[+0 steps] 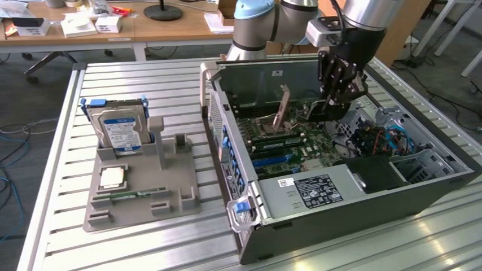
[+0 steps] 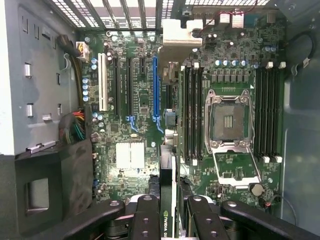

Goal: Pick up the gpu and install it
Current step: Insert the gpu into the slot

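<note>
The gpu (image 2: 166, 180), seen edge-on in the wrist view, is a thin card with a dark face, a pale strip along one side and a small green logo near the grip. The gripper (image 2: 169, 220) has its black fingers (image 2: 147, 215) clamped on the card's two faces. In the exterior view the gpu (image 1: 325, 110) shows as a dark slab hanging from the gripper (image 1: 333, 101) inside the open computer case (image 1: 376, 209). It is held above the green motherboard (image 2: 130, 155), just beside the line of the long blue slot (image 2: 155, 85). The open processor socket (image 2: 230, 120) lies further across the board. On the exterior view's left, well apart from the case, a grey holder (image 1: 139, 197) carries an upright hard drive (image 1: 121, 129) with a blue label. Both rest on the slatted metal table (image 1: 60, 141).
</note>
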{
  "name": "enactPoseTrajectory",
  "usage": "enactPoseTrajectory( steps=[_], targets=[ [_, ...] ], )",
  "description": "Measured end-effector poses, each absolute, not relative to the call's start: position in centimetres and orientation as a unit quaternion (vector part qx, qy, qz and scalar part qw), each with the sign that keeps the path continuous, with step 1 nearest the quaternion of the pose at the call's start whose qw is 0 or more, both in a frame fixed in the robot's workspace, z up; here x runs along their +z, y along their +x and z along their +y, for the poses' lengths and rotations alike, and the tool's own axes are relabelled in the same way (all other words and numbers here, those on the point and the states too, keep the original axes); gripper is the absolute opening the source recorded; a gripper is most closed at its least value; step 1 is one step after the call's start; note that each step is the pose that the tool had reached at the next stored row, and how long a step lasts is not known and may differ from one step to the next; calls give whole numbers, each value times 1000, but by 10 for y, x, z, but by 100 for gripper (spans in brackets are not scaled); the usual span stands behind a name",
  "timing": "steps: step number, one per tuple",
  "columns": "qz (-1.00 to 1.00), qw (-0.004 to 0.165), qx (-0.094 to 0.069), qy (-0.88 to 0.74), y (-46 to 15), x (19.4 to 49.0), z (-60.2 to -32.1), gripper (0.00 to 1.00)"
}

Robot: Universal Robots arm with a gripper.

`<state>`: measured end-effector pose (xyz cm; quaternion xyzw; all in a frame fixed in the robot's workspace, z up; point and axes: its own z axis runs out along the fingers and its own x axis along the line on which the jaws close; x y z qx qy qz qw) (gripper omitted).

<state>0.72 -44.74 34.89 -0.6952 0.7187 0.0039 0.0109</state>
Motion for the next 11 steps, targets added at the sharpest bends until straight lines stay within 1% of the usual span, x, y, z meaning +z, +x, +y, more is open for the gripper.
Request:
enactPoseTrajectory(
  steps=[11],
  targets=[
    [719,11,4,-695,5,339,-447,26]
  ],
)
